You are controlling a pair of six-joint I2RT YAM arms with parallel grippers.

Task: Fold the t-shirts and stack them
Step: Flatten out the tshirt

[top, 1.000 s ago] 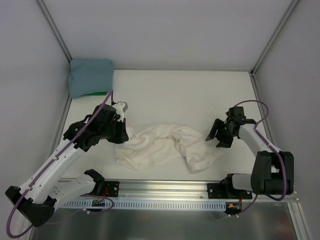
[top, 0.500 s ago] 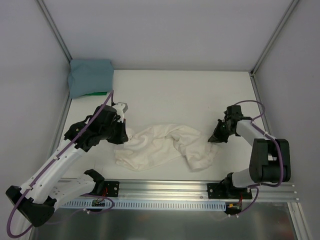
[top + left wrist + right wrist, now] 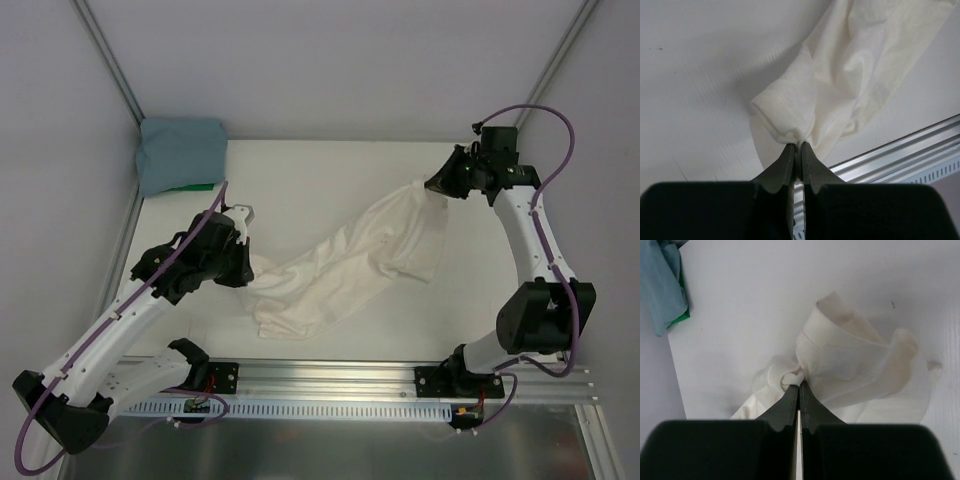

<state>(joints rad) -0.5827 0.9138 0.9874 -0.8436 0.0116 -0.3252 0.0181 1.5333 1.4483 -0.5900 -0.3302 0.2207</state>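
The cream t-shirt [image 3: 345,265] stretches diagonally across the table, from lower left up to the far right. My left gripper [image 3: 246,270] is shut on its left end, and the pinched hem [image 3: 790,131] bunches at the fingertips [image 3: 789,155]. My right gripper [image 3: 434,186] is shut on the shirt's other end and holds it lifted at the far right; cloth [image 3: 850,365] hangs from its tips [image 3: 799,385]. The teal-blue t-shirt [image 3: 180,153] lies folded in the far left corner, also showing at the top left of the right wrist view [image 3: 662,282].
A green item [image 3: 195,186] peeks from under the teal shirt. Grey walls close the table on the left, back and right. A metal rail [image 3: 330,375] runs along the near edge, between the arm bases.
My right gripper shut on the cream shirt's right end, then lifted it up and toward the far right corner. The shirt went from a crumpled heap to a stretched band. The left gripper held still.
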